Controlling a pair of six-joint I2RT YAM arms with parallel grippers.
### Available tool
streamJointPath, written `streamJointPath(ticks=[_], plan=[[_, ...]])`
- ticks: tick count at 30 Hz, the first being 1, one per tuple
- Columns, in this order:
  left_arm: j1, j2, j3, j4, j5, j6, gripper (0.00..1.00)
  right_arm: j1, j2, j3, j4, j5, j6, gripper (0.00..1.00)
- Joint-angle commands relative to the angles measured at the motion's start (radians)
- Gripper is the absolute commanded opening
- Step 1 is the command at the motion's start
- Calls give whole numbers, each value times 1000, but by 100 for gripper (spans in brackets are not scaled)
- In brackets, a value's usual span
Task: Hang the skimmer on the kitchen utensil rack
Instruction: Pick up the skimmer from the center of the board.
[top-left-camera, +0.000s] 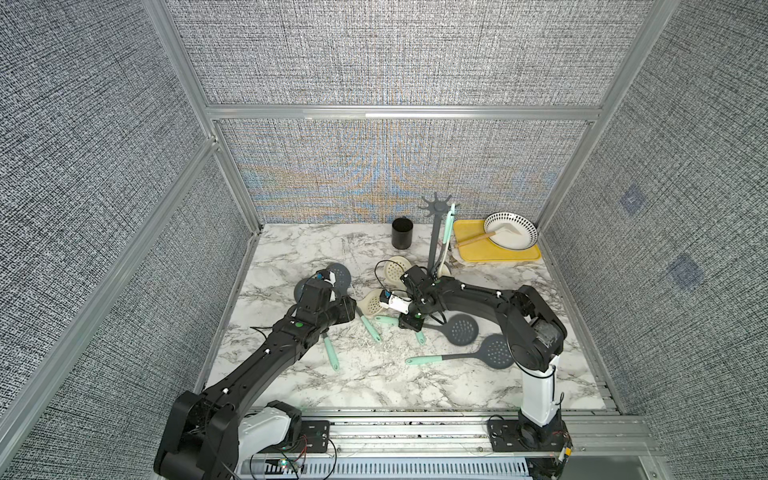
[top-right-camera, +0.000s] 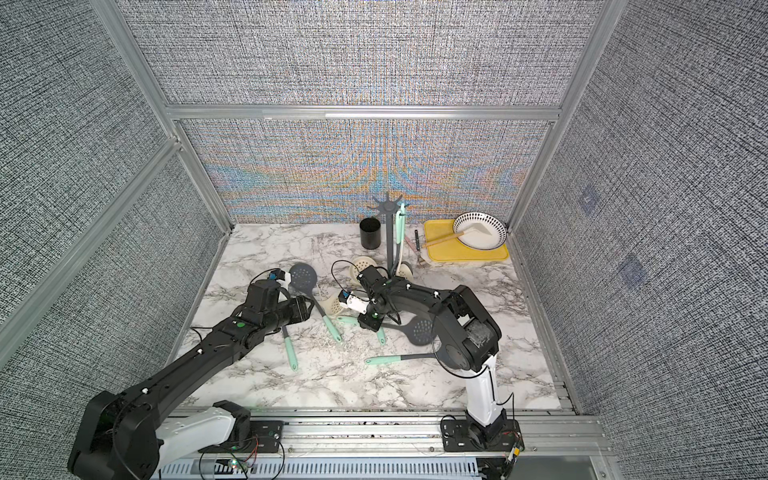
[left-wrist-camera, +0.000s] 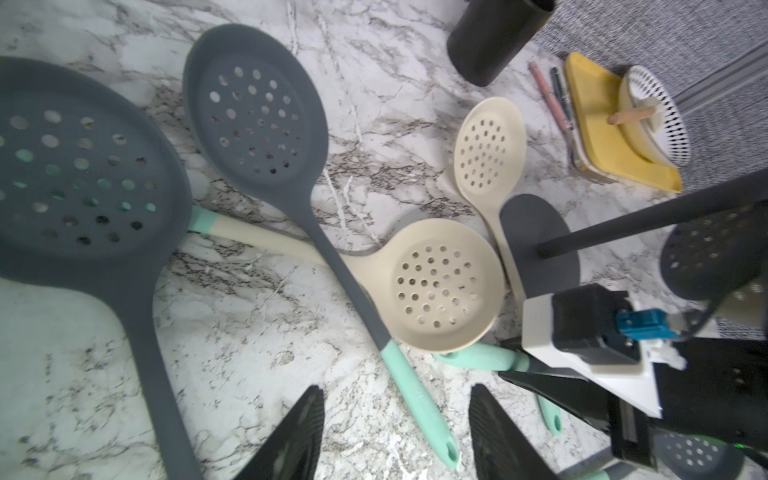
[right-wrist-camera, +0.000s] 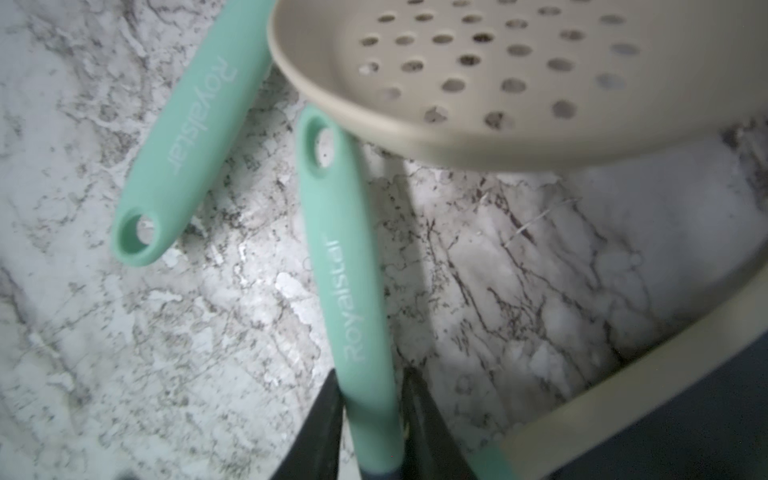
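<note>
Nearest the front edge of the worktop (top-left-camera: 374, 386), a spare skimmer (top-left-camera: 494, 351) lies flat, clear of both arms.

Just beyond it, the right hand (right-wrist-camera: 371, 374) is clamped narrow on the mint handle of the skimmer (top-left-camera: 459, 328), low down near the grey stem. This grip leaves the hole at the handle's end free for a hook. The handle tip sits under the rim of a cream skimmer (right-wrist-camera: 498, 83), so it will probably have to be drawn clear first. Whether the handle has left the worktop cannot be told.

The left hand (left-wrist-camera: 397, 388) hangs half open and empty above the loose pile of skimmers. It is on the move, off the route to the rack.

Further back, the rack (top-left-camera: 434, 245) stands upright. A hung skimmer (top-left-camera: 449, 226) occupies one crown hook, handle up and head down; this shows the required orientation. The other hooks look free.

A black cup (top-left-camera: 402, 233) and a yellow tray (top-left-camera: 498, 254) flank the rack near the far wall.
</note>
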Motion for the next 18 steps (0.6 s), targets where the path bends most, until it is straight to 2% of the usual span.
streamJointPath(ticks=[1,4,8,13,16,18], plan=[[1,-54,1,49,64,-24,59,2,-69,-54,19,-56,22,16],[2,-116,25,18,85,-62,62,1,-180,-120,66,-72,46,9],[1,-179,34,52,155,-170,75,0,-362,-198,154,-65,107,0],[-12,-176,12,232,278,-269,80,-2,-514,-239,279,-112,221,0],[-48,-157,18,360,334,-272,87,-9,-567,-258,400,-179,357,0],[-66,-155,24,453,384,-257,91,-13,-616,-304,551,-229,495,0]])
